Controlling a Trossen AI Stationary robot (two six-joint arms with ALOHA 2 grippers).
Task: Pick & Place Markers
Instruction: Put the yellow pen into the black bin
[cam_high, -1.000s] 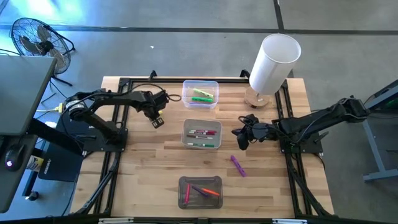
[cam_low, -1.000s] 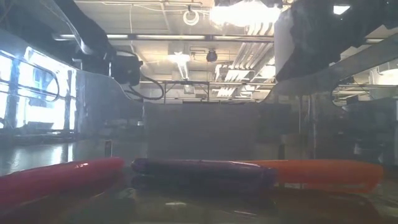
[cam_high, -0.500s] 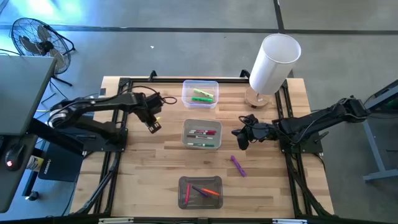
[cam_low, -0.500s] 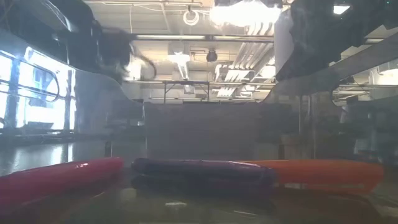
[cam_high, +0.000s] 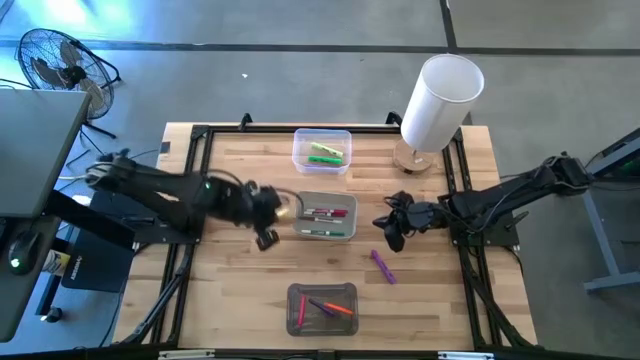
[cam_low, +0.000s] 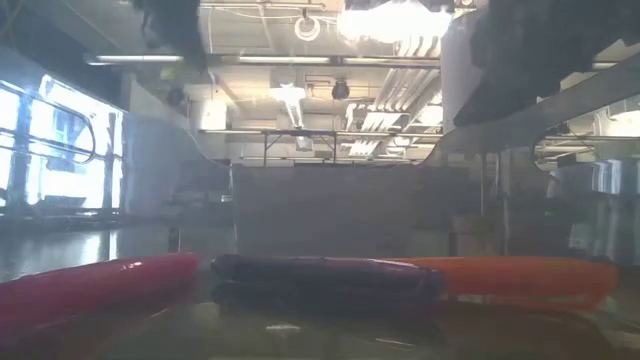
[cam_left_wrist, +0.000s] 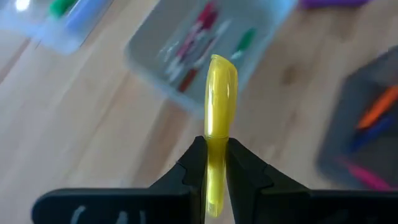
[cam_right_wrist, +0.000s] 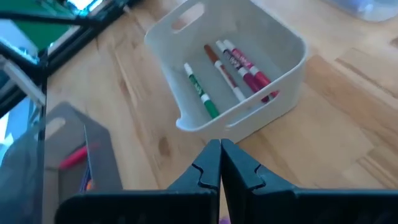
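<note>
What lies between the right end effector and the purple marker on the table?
Only bare wood. The high view shows the right end effector just up-table of the purple marker, nothing between them.

A robotics lab or workshop in an industrial hall. The wooden worktop (cam_high: 240, 290) stands on a bare grey concrete floor (cam_high: 300, 80), with black metal framing (cam_high: 190, 180) bolted along its edges carrying two dark robot arms. A standing fan (cam_high: 55, 62) sits on the floor at about ten o'clock from the worktop. The level view shows an open ceiling with exposed pipes (cam_low: 300, 62), ducts and bright overhead lights (cam_low: 390, 20), and large windows (cam_low: 60, 150) at nine o'clock.
</note>
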